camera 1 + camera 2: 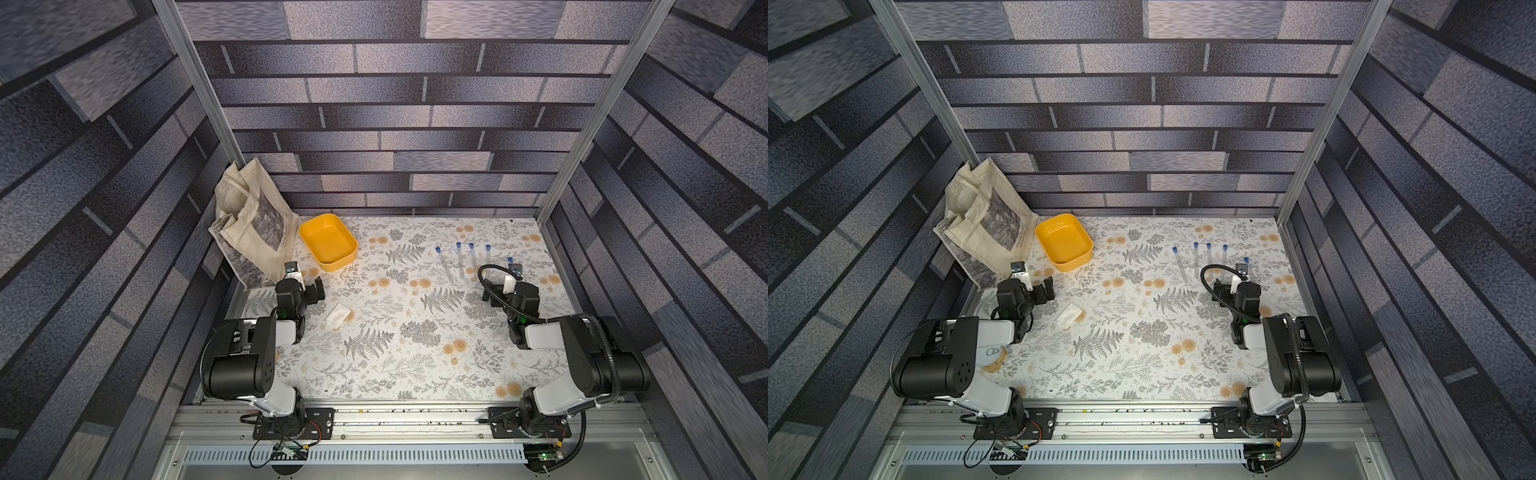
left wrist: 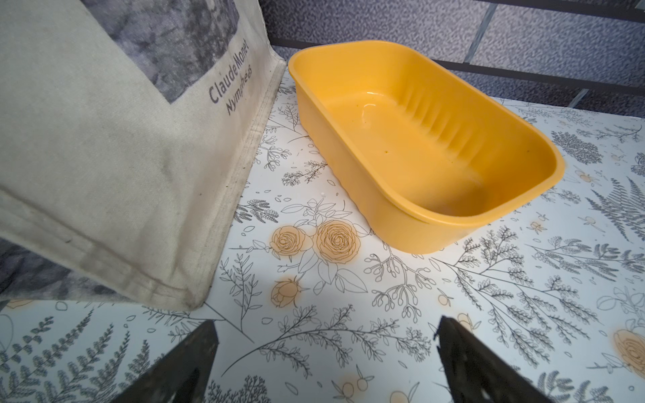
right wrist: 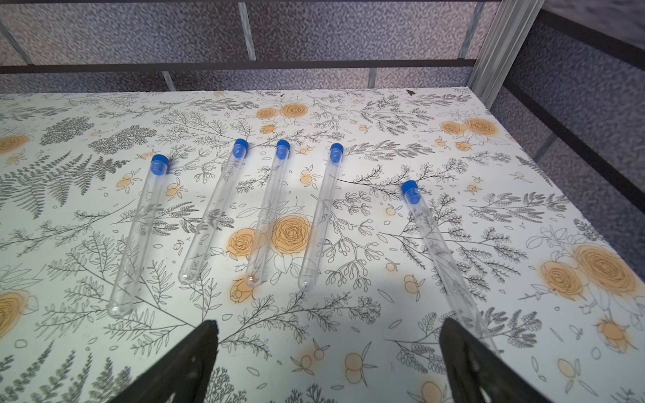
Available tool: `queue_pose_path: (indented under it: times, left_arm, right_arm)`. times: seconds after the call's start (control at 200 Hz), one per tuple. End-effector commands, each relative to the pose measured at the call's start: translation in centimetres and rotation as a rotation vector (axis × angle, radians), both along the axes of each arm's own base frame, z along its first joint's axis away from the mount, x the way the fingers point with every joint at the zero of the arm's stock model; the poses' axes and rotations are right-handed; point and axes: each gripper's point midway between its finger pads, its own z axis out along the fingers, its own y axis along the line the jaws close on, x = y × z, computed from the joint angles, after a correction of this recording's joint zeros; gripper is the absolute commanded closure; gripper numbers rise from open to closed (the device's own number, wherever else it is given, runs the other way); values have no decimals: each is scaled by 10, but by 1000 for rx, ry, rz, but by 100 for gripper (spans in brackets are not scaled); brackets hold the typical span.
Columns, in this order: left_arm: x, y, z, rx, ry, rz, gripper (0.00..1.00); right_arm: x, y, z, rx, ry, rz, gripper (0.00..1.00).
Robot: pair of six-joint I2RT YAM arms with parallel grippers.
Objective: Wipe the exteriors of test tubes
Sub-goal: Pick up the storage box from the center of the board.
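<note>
- At far left, a cream tote bag (image 1: 249, 224) leans in the back corner of the floral surface (image 1: 415, 365).
- Left claw (image 2: 326, 326) hovers just beside the bag's lower edge, jaws spread wide, holding nothing.
- Yellow tray (image 1: 328, 243) sits next to the bag, toward the back.
- Folded white cloth (image 1: 337, 315) lies flat near the left claw, apart from it.
- Five test tubes (image 3: 268, 213) lie flat at back right, blue caps toward the rear wall. Four are roughly parallel.
- Rightmost, the fifth tube (image 3: 432, 244) lies angled.
- Right claw (image 3: 330, 324) hangs low before them, jaws wide, gripping nothing and hiding the fifth tube's closed end.
</note>
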Motion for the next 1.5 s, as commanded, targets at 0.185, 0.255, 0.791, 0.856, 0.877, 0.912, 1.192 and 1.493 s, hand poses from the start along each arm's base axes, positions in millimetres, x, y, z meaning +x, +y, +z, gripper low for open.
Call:
queue_pose_path:
  times: [0.185,0.255,0.791,0.856,0.877,0.912,1.192,1.493]
  left_arm:
    - [-4,-2,26,54,-47,18,0]
    - [-7,-5,36,62,-23,30,0]
    - [8,9,113,-121,139,287,0]
    - [22,14,112,-174,200,324,0]
    - [26,16,111,-191,220,338,0]
    - [35,17,110,-230,245,351,0]
    - [89,3,78,-451,430,361,0]
    - [113,3,40,-459,594,394,24]
  right_arm:
    - [0,-9,22,2,-38,-59,0]
    - [-3,-9,30,-9,-48,-72,0]
    - [0,41,79,366,149,-135,0]
    - [3,57,82,356,185,-100,0]
    - [4,62,84,354,192,-88,0]
    - [5,69,87,345,202,-70,0]
    - [-4,98,111,247,231,13,0]
    - [-22,96,122,181,322,43,0]
